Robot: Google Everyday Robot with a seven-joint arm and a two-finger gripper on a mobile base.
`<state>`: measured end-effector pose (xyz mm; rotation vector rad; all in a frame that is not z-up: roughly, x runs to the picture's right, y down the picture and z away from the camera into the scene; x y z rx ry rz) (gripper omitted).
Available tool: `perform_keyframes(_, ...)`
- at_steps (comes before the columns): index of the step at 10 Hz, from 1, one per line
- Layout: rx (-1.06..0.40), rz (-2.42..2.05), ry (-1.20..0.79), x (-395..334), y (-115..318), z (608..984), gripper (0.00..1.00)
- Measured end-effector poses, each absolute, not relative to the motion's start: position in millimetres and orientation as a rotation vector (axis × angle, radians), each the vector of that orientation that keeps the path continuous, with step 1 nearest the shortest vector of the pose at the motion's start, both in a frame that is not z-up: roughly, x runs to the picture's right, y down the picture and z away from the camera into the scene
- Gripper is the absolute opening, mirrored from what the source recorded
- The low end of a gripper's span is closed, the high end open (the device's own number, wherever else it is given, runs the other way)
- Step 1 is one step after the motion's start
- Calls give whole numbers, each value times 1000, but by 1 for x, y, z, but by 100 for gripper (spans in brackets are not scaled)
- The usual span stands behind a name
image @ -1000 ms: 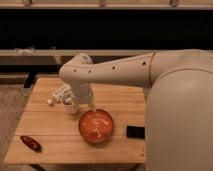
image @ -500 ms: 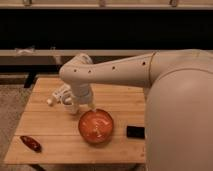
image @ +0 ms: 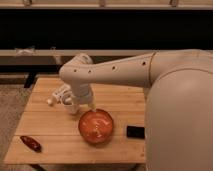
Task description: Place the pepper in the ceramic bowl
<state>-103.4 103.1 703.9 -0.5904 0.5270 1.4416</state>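
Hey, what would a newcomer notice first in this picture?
The big white arm stretches in from the right, its gripper above the table left of the bowl. The glossy orange bowl sits near the table's middle, and the small red pepper lies alone by the near left corner.

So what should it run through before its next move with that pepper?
1. Pepper in sight: ok. It lies near the front left corner of the table, as the camera sees it.
2. Pepper held by the gripper: not ok. The gripper hovers over the back left part of the table, apart from the pepper.
3. Ceramic bowl upright, mouth up: ok.
4. Pepper in the bowl: not ok, not yet done.
5. Small black object out of the way: ok. It lies right of the bowl, far from the pepper.
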Motion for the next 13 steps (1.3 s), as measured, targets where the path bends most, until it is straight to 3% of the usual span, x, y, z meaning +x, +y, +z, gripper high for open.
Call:
perform_keyframes(5,-580,1393,459,-121,98,689,65)
perform_keyframes(8,-564,1263,355,-176,108,653,65)
perform_keyframes(13,-518,947,220,-309,162,596,65)
